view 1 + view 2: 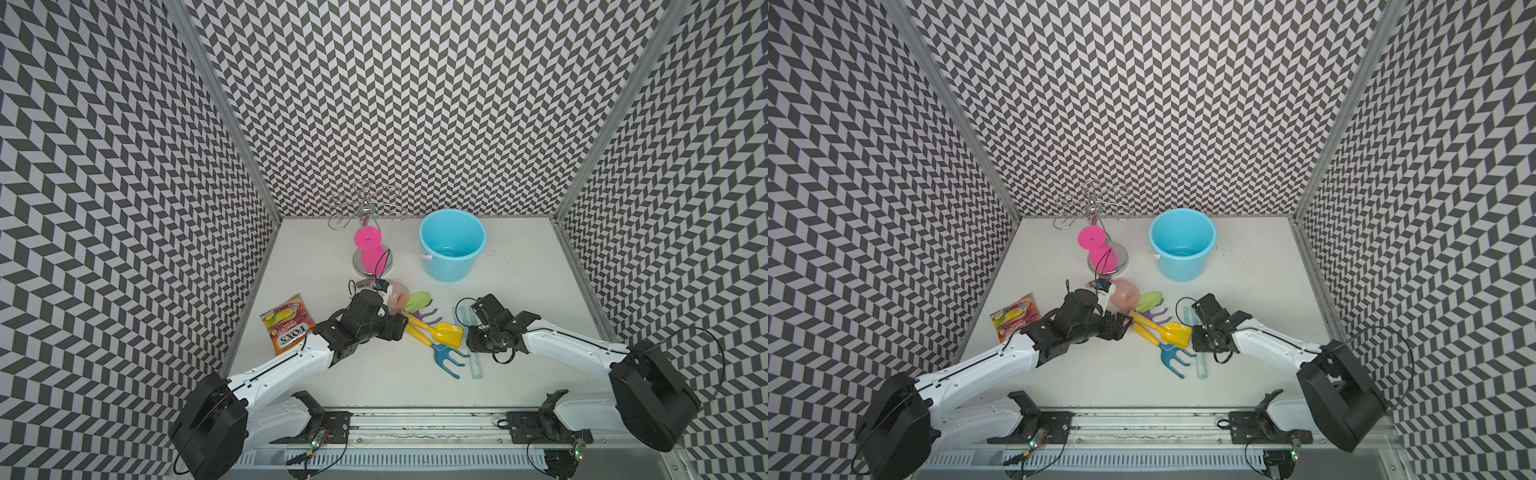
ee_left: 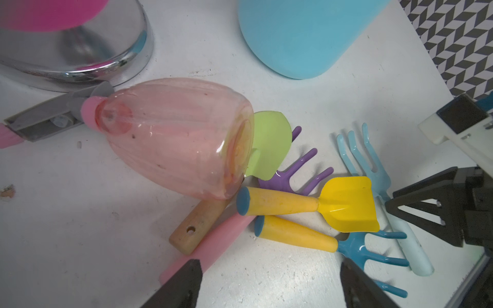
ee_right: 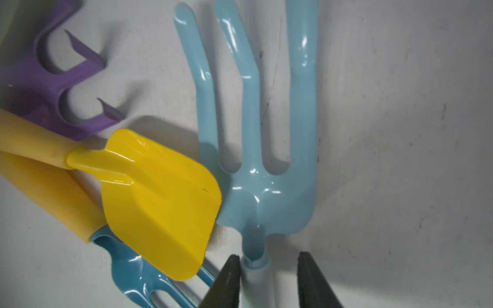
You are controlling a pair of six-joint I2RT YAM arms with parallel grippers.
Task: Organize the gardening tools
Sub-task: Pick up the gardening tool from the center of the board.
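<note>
black-and-white chevron walls (image 1: 415, 104) enclose a scuffed white tabletop (image 1: 374, 386).

Robot lab booth, chevron-patterned walls (image 1: 415, 104)

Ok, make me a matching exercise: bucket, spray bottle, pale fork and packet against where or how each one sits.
1 bucket
2 spray bottle
3 pale fork
4 packet

A on its side by the chrome stand
B handle between the fingers of the right hand
C upright at the back
D lying flat, farthest left

Pairs: 1-C, 2-A, 3-B, 4-D
</note>
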